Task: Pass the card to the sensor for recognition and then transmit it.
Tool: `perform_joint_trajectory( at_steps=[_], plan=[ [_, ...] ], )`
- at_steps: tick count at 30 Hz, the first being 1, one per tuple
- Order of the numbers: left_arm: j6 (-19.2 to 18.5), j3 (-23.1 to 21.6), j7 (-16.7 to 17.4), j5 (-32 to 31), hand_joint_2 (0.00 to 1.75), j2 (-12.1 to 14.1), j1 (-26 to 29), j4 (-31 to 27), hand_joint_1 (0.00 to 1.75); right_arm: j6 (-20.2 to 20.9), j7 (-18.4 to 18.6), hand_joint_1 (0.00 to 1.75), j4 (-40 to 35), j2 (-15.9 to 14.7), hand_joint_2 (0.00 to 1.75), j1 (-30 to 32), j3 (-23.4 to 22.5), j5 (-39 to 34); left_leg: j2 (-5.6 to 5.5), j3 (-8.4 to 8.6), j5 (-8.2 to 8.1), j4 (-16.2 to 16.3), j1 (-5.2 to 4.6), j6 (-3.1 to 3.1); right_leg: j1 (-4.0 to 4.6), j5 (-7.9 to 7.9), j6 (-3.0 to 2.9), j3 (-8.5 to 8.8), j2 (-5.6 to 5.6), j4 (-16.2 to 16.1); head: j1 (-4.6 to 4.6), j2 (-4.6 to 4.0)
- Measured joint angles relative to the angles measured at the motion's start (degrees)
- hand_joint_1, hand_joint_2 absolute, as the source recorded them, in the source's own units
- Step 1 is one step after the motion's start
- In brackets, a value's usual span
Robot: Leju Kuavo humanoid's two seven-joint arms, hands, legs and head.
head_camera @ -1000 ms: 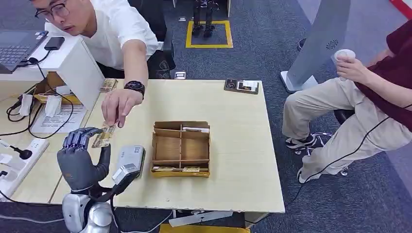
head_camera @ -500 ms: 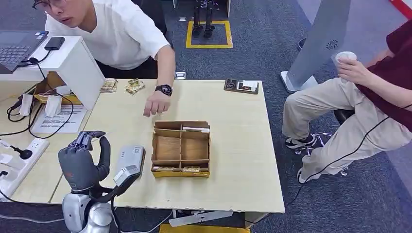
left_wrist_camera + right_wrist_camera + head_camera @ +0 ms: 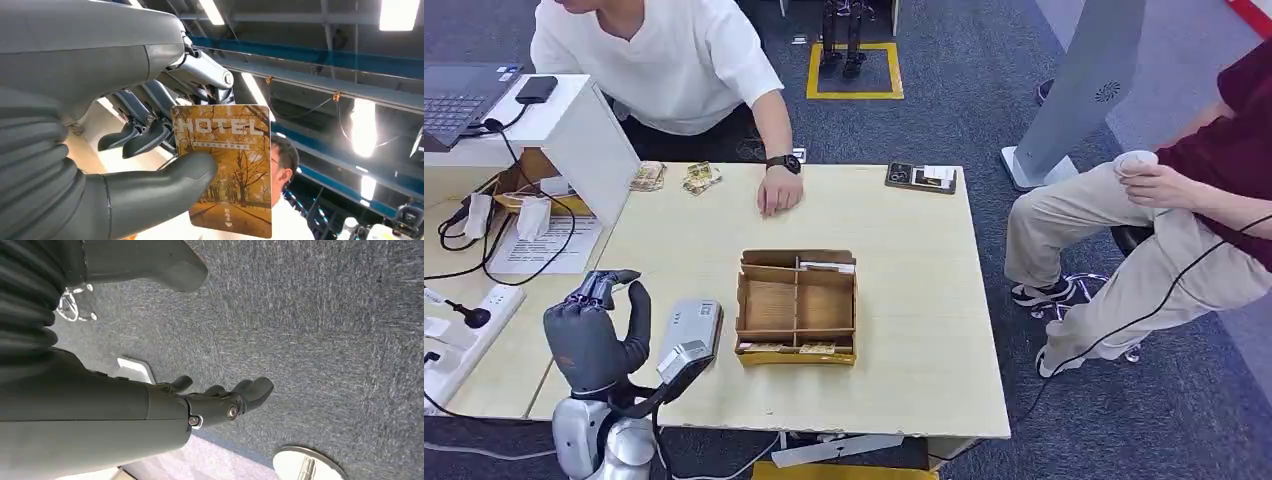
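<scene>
In the left wrist view, my left hand (image 3: pixel 125 150) pinches a golden HOTEL card (image 3: pixel 225 165) between its thumb and fingers. In the head view the left hand (image 3: pixel 594 330) is raised over the table's near left corner, fingers curled and thumb up. Just right of it, the grey card sensor (image 3: pixel 692 335) lies on the table. My right hand (image 3: pixel 220 400) hangs above grey carpet with its fingers loosely apart and nothing in them.
A brown cardboard box (image 3: pixel 796 305) with compartments holds cards at mid-table. A person's hand (image 3: pixel 779 192) rests at the far edge beside loose cards (image 3: pixel 699 178). A second person (image 3: pixel 1184 200) sits to the right. Cables and a power strip (image 3: pixel 469 320) lie left.
The person's hand left the card at my left hand and drew back to the table's far edge. My thumb rose against the fingers. The arm stayed in place.
</scene>
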Motion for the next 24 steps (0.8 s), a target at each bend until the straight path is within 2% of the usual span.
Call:
perform_joint_trajectory(
  at_steps=[6,13,24],
  plan=[
    [0.02,0.22,0.40,-1.34,1.75,0.07,0.05,0.00,1.75,0.04,0.00,0.00,0.02,-0.04,1.75,0.05,0.00,-0.31,-0.01,-0.01,0.00,0.00,0.00,0.00,0.00,0.00,0.00,0.01,-0.01,0.00,0.00,-0.02],
    [0.02,4.66,1.49,-8.73,1.75,0.07,0.77,0.00,1.75,0.26,0.02,0.00,0.07,-0.28,1.75,0.22,0.00,-0.48,0.00,-0.01,0.00,0.00,0.00,0.00,0.00,0.00,0.00,0.00,-0.01,0.00,0.00,-0.02],
    [0.02,7.83,8.33,-12.84,1.75,0.04,1.35,0.42,1.75,0.15,0.26,0.00,0.09,-0.37,1.75,0.37,0.00,-1.20,-0.01,-0.02,0.00,0.00,0.00,0.00,0.00,0.00,0.00,0.01,-0.02,0.00,0.00,-0.02]
  ],
)
